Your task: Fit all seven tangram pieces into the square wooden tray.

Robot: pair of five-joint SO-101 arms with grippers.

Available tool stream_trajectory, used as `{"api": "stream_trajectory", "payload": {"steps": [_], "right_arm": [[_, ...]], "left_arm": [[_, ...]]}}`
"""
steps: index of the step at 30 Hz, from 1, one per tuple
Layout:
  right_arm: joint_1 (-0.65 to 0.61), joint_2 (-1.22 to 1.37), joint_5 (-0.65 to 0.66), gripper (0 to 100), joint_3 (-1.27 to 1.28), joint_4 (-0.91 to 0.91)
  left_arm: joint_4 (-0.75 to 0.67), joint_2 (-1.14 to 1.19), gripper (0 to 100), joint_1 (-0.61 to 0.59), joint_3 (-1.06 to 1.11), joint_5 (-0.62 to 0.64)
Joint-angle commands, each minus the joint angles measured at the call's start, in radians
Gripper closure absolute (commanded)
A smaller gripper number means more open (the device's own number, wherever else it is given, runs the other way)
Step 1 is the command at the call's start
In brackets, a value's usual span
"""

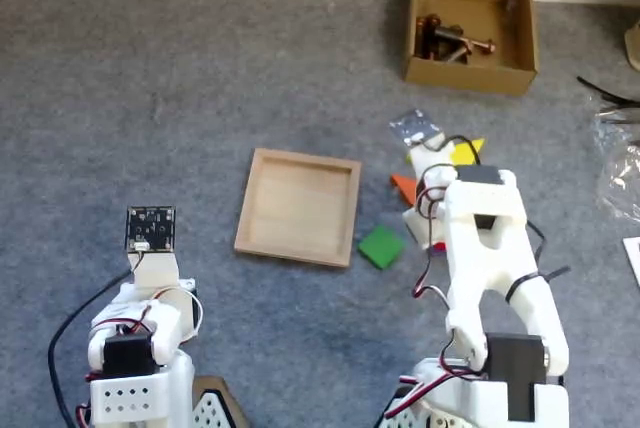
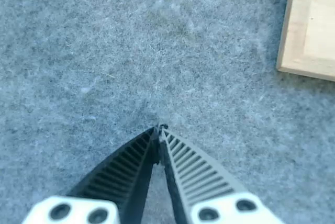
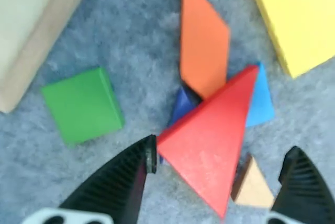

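Right gripper (image 3: 222, 156) spread wide astride the red triangle (image 3: 212, 140), nothing grasped.
Flat, smooth painted pieces cluster just beside the empty square wooden tray (image 1: 298, 203): the green square (image 3: 82, 104) lies nearest it, and the red triangle rests on the orange parallelogram (image 3: 203, 51) and blue triangle (image 3: 261, 101). The first pick seems in hand; next, the gripper must lower and pinch the triangle's edges. Left gripper (image 2: 159, 130) is clenched empty over the fuzzy grey surface (image 1: 150, 98), beyond the tray's opposite side.
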Motion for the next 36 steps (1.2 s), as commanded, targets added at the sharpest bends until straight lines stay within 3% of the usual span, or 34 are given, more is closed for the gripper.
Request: {"api": "stream_trajectory", "payload": {"steps": [1, 9, 31, 36], "right_arm": [[-0.019, -0.001, -0.012, 64.6, 0.031, -0.054], [-0.019, 0.111, -0.014, 64.6, 0.038, -0.062], [0.002, 0.111, -0.055, 65.0, 0.038, -0.061], [0.002, 0.111, -0.055, 72.5, 0.036, -0.062]], "left_arm": [[0.008, 0.007, 100, -0.008, 0.021, 0.002], [0.008, 0.007, 100, -0.008, 0.021, 0.002], [0.008, 0.007, 100, -0.008, 0.021, 0.002], [0.008, 0.007, 100, -0.008, 0.021, 0.002]]}}
